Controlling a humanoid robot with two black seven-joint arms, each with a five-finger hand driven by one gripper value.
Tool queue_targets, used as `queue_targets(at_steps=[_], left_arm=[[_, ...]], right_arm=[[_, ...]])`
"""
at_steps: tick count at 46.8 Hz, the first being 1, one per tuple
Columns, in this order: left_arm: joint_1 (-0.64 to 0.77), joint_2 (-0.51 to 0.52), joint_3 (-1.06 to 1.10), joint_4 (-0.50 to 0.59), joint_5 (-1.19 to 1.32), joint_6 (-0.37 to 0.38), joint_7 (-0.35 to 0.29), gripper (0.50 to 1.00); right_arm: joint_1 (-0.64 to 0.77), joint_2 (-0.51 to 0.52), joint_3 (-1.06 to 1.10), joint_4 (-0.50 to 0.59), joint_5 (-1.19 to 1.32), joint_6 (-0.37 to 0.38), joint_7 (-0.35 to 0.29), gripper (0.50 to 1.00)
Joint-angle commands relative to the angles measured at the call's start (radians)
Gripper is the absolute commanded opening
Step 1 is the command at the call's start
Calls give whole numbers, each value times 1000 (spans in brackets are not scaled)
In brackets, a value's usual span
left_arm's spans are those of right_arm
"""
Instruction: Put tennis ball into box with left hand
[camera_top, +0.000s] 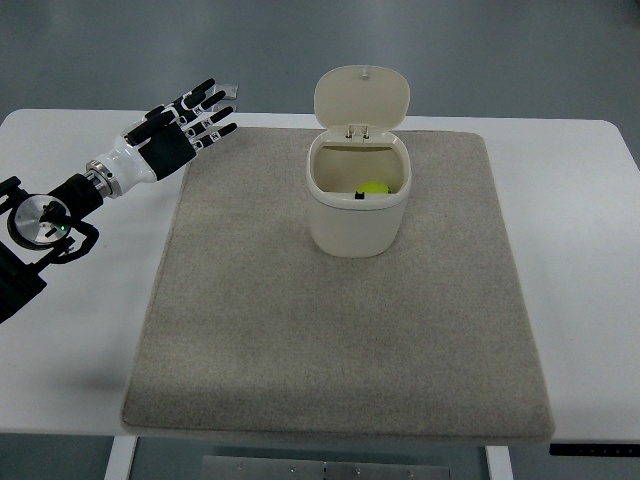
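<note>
Status: tennis ball (374, 187) is already inside the box (357, 215), visible as a yellow-green patch low in the opening, toward the side of the bin farthest from the hand, partly hidden by the front rim, next to a small dark bit I can't identify. So the deposit step looks done, judging from how things lie. Left hand (185, 127) is well clear of the box, off to its left and slightly farther from the robot, hovering over the far-left corner of the grey mat (340, 330) where it meets the white table (70, 340). Fingers are spread and extended, pointing toward the box side, nothing between them, nothing touching them. Forearm runs back down to the picture's left edge, wrist joint and a round silver fitting showing. Box lid (362, 96) is flipped up and back on its hinge, standing roughly upright behind the opening, on the side away from the robot. Box sits upright on the mat, well to the hand's right and a bit nearer the robot. Right arm is not in the picture at all. What's left, as I read it: essentially nothing for the ball itself; at most parking the arm at rest. Task says nothing about closing the lid, so I'd treat the open lid as fine. No other loose objects on the mat or table that I can see. Only risk I'd flag: none really, the hand is far enough that it won't clip the lid.
</note>
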Motion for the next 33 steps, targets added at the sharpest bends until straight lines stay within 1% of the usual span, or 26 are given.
queue_targets(at_steps=[1, 10, 33], left_arm=[[1, 0, 1, 4, -1, 1, 1, 992], [1, 0, 1, 28, 4, -7, -2, 992], [7, 13, 4, 27, 16, -30, -2, 992]], right_arm=[[0, 0, 0, 0, 0, 0, 0, 901], [0, 0, 0, 1, 0, 0, 0, 901], [0, 0, 0, 0, 0, 0, 0, 903]])
